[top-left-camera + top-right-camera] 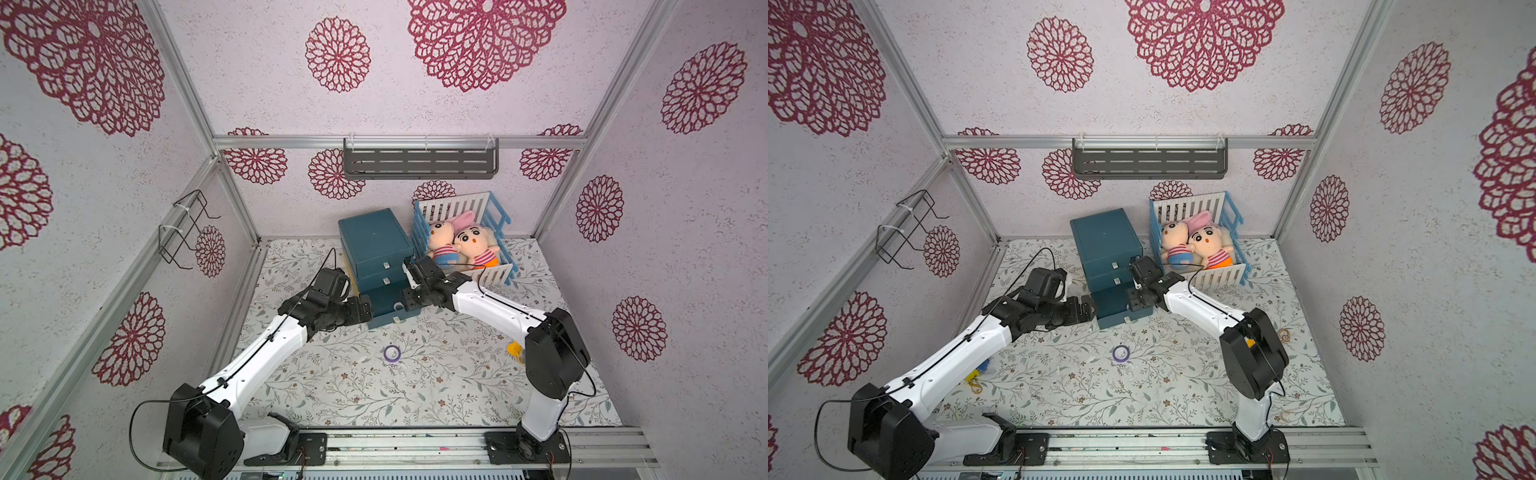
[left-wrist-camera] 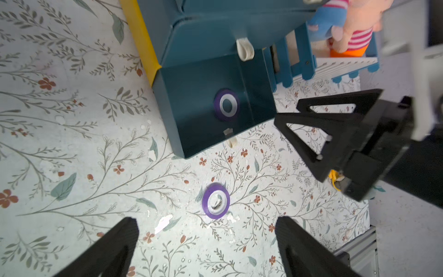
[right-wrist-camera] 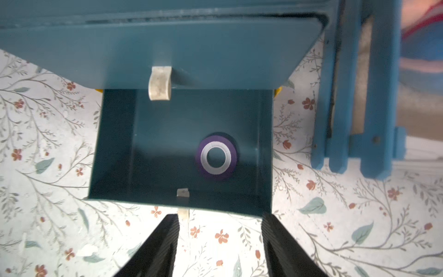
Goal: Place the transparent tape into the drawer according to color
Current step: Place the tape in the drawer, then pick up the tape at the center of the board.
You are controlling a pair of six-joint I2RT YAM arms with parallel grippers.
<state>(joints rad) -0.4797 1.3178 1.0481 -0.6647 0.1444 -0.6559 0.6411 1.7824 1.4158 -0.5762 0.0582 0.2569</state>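
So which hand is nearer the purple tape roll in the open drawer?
Right. The right hand hangs at the drawer front, the purple tape roll just ahead; the left hand is beside the drawer, farther away.

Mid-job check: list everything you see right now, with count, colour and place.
cabinet: one, teal, rear of mat.
stowed tape roll: one, purple, inside the open bottom drawer.
loose tape roll: one, purple, on mat before cabinet.
crib: one, blue and white, beside cabinet.
plush dolls: two, inside crib.
shelf: one, grey, back wall.
left pincer: one, black, open, beside bottom drawer.
right pincer: one, black, open, at bottom drawer.
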